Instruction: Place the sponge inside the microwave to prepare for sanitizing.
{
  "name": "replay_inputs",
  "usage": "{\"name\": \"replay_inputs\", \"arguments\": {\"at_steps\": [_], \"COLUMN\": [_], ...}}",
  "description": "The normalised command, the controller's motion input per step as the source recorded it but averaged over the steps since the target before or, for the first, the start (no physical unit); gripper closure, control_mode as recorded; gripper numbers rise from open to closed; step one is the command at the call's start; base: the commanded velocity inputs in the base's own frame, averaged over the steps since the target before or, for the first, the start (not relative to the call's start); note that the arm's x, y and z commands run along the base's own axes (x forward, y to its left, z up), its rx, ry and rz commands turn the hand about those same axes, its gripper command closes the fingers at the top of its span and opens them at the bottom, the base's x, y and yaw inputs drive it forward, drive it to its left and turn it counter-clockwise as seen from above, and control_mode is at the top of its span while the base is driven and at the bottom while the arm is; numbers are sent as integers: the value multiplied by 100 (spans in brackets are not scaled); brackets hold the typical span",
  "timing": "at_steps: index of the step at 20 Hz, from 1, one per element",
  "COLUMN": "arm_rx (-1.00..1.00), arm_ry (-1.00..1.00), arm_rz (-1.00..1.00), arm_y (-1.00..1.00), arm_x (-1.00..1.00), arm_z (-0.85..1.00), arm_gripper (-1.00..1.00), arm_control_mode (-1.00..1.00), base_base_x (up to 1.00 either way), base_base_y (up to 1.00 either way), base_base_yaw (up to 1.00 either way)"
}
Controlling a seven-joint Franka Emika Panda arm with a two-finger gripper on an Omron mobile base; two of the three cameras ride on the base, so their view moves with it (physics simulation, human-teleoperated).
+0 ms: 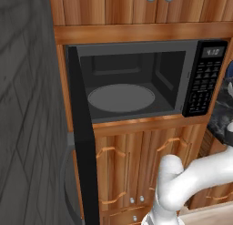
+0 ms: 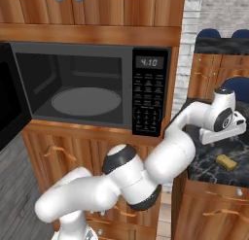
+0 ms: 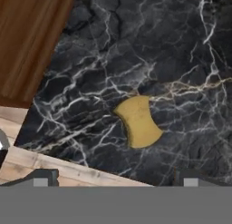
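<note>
1. gripper (image 3: 113, 177) hangs above the black marble counter (image 3: 172, 51), pointing down; in the hand view its two finger tips (image 3: 43, 177) stand far apart at the bottom edge, so the jaws are wide with nothing between them.
2. sponge (image 3: 138, 121), yellow, waisted shape, lies flat on the counter straight ahead of the gripper, clear of both tips, not touched.
3. right base view: the hand sits over the counter to the right of the microwave (image 2: 92, 88), with the sponge (image 2: 226, 162) on the marble below it and slightly toward the counter's front edge.
4. counter edge runs close to the sponge in the hand view; light wood floor (image 3: 18, 123) and a brown cabinet face (image 3: 31, 37) show beyond it.
5. microwave door (image 1: 84, 142) stands fully open, swung to the left; grey cavity exposed, round turntable (image 1: 121, 98) bare.
6. keypad (image 2: 150, 100) on the microwave's right side, display (image 2: 149, 62) reads 4:10.
7. wooden cabinets (image 1: 136, 151) above and below the microwave.
</note>
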Motion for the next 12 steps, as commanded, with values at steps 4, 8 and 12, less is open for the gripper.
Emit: {"name": "replay_inputs", "arguments": {"at_steps": [4,8,12], "arm_rx": [0,3,4], "arm_ry": [6,4,0], "arm_rz": [0,1,8], "arm_y": [-60,-35,-12], "arm_x": [24,20,23], "arm_z": [-14,-14,-28], "arm_gripper": [-100,-100,-100], "arm_control_mode": [-100,-100,-100], "base_base_x": [0,0,0], "base_base_y": [0,0,0], "base_base_yaw": [0,0,0]}}
